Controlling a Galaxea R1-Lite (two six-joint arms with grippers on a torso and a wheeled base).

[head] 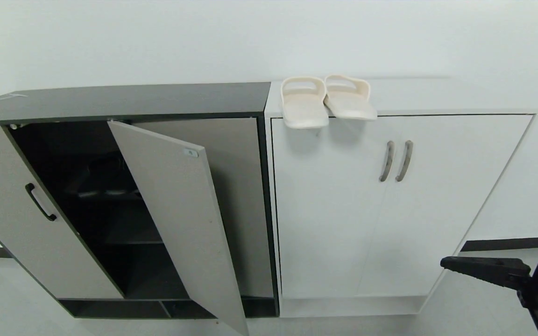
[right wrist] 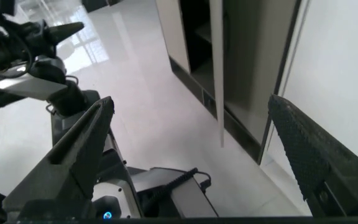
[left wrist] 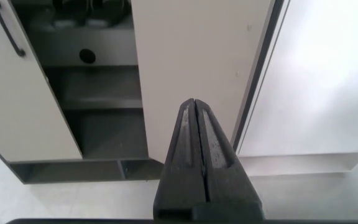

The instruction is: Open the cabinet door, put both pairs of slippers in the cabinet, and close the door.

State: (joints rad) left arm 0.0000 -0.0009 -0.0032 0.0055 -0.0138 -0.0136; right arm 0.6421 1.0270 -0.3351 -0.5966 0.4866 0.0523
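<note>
Gripping nothing with the left hand (left wrist: pixel 194 106): 2 long, tapered black fingers (left wrist: pixel 211 149) pressed flat together, ridged along the back, poised before the face of the open door (left wrist: pixel 191 56) of the dark cabinet (head: pixel 119 100). Spread wide apart on the right hand (right wrist: pixel 191 102): 2 fingers with knurled black pads (right wrist: pixel 303 149) facing inward, nothing between them, low near the white cabinet (head: pixel 390 210).

Resting on top of that white cabinet: 1 pair of cream slippers (head: pixel 327 100), smooth, moulded, wide-strapped, side by side and touching, near ends overhanging the front edge.

Swung out from the dark cabinet: 1 flat matte grey door, baring black shelves (head: pixel 133 242). Dimly seen on an upper shelf: dark shoe-like shapes (head: pixel 105 189), too shadowed to name. On the other grey door, 1 black bar handle (head: pixel 40 201); on the shut white doors, 2 curved metal handles (head: pixel 396 161).
</note>
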